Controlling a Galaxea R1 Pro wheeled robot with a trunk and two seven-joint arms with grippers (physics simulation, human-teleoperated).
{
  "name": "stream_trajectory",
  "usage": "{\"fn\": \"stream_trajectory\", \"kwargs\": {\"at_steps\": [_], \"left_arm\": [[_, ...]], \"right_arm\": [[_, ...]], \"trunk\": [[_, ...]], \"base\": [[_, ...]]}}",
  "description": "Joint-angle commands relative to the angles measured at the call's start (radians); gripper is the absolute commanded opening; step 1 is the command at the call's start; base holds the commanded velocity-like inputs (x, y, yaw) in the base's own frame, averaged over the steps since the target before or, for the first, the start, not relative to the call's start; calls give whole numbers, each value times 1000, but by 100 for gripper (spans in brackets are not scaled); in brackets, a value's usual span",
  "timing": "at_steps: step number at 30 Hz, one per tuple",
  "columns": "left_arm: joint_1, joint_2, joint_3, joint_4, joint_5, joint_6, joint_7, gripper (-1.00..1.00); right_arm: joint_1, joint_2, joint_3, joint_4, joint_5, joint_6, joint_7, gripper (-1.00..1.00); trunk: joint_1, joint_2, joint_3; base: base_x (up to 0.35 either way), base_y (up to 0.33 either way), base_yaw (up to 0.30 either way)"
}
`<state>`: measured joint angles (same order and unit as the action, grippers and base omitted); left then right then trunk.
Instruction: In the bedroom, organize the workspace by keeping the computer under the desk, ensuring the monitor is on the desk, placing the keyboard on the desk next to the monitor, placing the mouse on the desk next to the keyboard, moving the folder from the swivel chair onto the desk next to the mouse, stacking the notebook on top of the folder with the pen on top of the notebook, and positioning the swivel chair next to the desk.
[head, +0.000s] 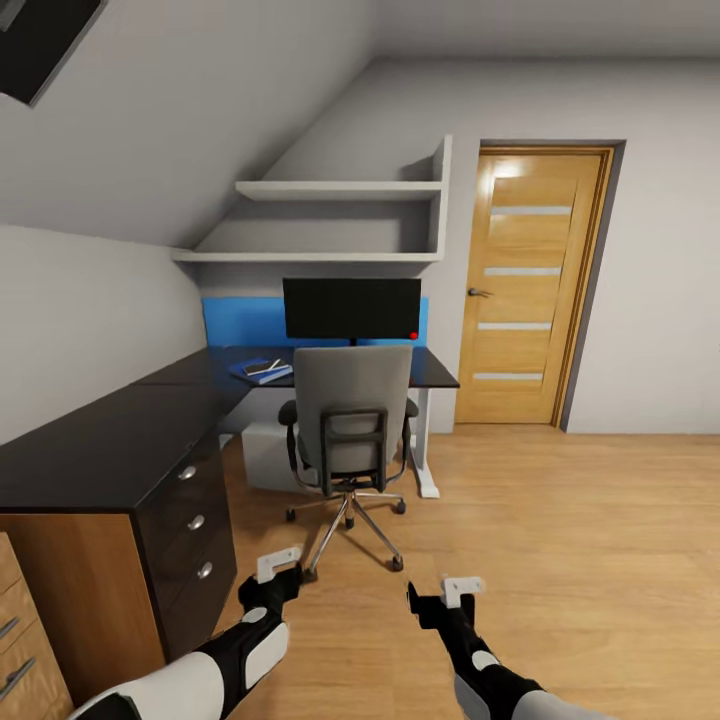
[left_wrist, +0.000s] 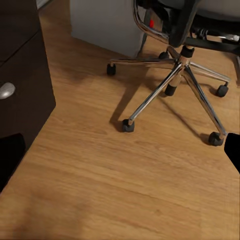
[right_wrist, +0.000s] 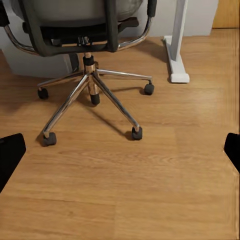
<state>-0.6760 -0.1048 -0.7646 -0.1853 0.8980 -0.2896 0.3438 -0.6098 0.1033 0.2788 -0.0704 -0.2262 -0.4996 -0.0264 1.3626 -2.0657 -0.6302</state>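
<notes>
No readable text or labels anywhere. L-shaped desk (head: 110, 445): glossy black top, dark three-drawer unit at near left. Blue folder (head: 262, 371) on the far desk section, dark notebook and white pen stacked on it. Monitor (head: 351, 308) behind, black screen. Grey swivel chair (head: 349, 415) pushed up to the desk. Left gripper (head: 279, 566) and right gripper (head: 462, 587) low, fingers apart, empty.

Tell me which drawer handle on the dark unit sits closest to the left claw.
The lowest handle of the three. It sits just above the floor near the left claw, while the middle handle and the top handle are higher and farther back.
</notes>
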Motion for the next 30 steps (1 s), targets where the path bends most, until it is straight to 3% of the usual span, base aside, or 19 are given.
{"fn": "stream_trajectory", "kwargs": {"at_steps": [1,8,13,17,26,30], "left_arm": [[3,0,-9,7,7,-13,5,100],[52,0,-10,74,6,-50,6,100],[137,0,-9,105,7,-72,5,100],[194,3,-8,113,8,-137,6,100],[314,8,-6,155,7,-237,3,100],[349,12,-6,158,7,-305,2,100]], "right_arm": [[0,0,10,21,-7,-29,-3,100],[54,-19,10,77,-6,-121,-22,100],[102,-44,11,86,-5,-143,-37,100],[119,-52,10,89,-10,-189,-41,100],[184,-61,10,90,-16,-381,-44,100],[193,-61,10,90,-16,-401,-44,100]], "trunk": [[-4,7,2],[-31,56,24],[-50,91,40],[-65,119,52],[-100,182,81],[-115,210,93]], "base": [[0,0,0],[0,0,0],[0,0,0],[0,0,0],[0,0,0],[0,0,0]]}}
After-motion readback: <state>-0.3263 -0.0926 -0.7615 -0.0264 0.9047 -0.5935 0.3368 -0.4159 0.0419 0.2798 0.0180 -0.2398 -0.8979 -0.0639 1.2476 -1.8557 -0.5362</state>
